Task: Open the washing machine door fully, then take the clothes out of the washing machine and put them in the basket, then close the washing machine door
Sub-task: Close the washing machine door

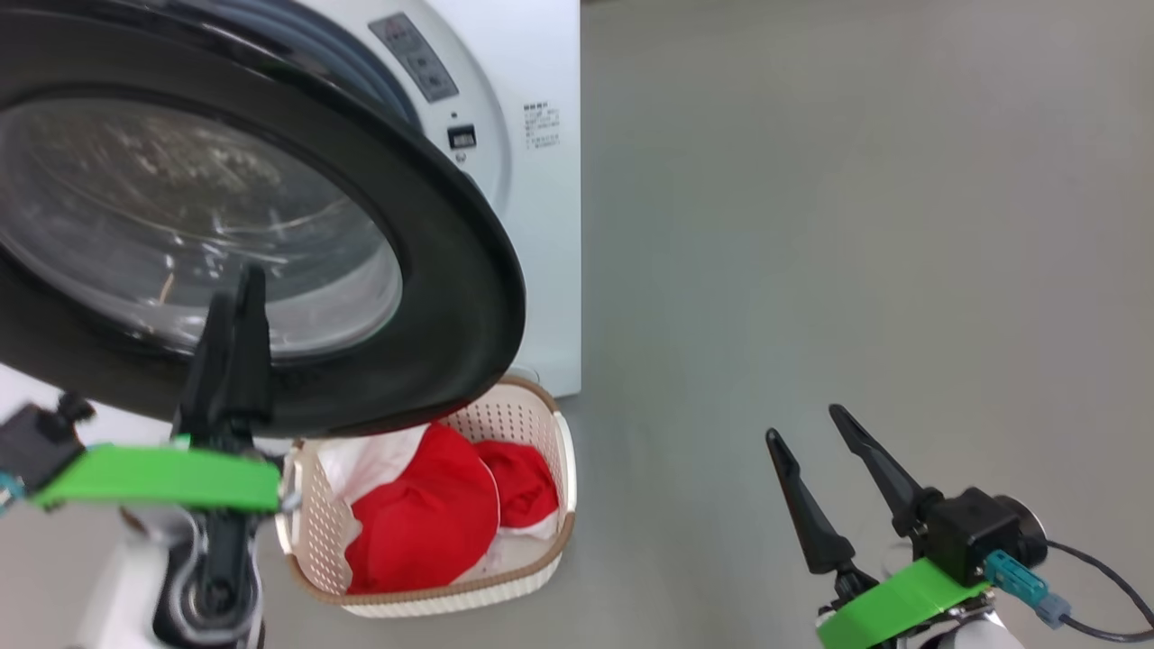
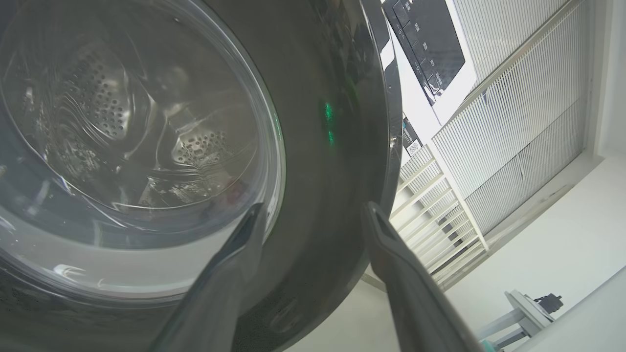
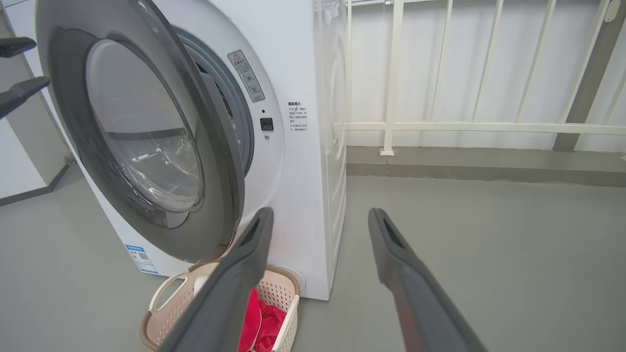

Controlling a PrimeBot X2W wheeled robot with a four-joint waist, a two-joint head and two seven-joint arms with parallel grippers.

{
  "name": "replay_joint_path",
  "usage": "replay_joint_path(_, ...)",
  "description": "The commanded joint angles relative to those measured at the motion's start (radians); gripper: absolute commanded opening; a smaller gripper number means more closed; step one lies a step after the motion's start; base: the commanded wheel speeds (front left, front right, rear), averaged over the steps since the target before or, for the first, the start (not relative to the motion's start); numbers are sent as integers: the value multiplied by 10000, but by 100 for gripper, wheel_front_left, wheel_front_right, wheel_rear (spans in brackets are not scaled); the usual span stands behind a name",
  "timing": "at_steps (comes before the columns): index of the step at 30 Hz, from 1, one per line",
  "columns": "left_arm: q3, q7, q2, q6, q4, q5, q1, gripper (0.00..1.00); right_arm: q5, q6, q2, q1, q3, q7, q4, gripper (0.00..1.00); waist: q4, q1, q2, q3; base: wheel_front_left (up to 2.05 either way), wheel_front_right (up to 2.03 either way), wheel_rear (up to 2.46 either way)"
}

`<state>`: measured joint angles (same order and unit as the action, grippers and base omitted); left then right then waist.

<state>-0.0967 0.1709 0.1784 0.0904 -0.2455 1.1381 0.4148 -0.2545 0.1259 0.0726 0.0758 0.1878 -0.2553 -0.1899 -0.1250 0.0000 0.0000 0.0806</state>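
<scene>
Since the clothes [image 1: 424, 523] sit in the basket [image 1: 505, 419], I've only the ajar washing machine door [image 1: 469, 297] to shut, left hand [image 2: 313, 208] and right hand [image 1: 802, 422] both wide, empty.

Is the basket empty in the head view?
No: red clothes with white parts lie inside the cream basket, which sits on the floor below the open washing machine door.

The washing machine door [image 1: 469, 297] had a glossy black rim around clear, smooth glass. The washing machine [image 1: 541, 54] was smooth white, its drum [image 2: 102, 102] perforated shiny steel. The basket [image 1: 518, 419] was matt cream plastic, the clothes [image 1: 424, 523] soft red cloth, and the floor [image 1: 856, 225] matt grey.
</scene>
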Motion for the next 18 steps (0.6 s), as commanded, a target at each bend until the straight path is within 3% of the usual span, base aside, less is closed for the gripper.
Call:
replay_joint_path(1,142,321,513,114,299,-657,-290,100,-24,48,10,-62,71,-65,285,100,87,0,0,-502,0,0,0)
replay_joint_path(11,17,891,891,12,1161,-3539,-2022,100,7,48,-21,-499,-358,-65,573,100,388,0,0,-944,0,0,0)
replay_joint_path(18,938,905,329,13,2354,-5861,-3491,100,2,48,-45,-619,-650,-65,824,100,584,0,0,-1076,0,0,0)
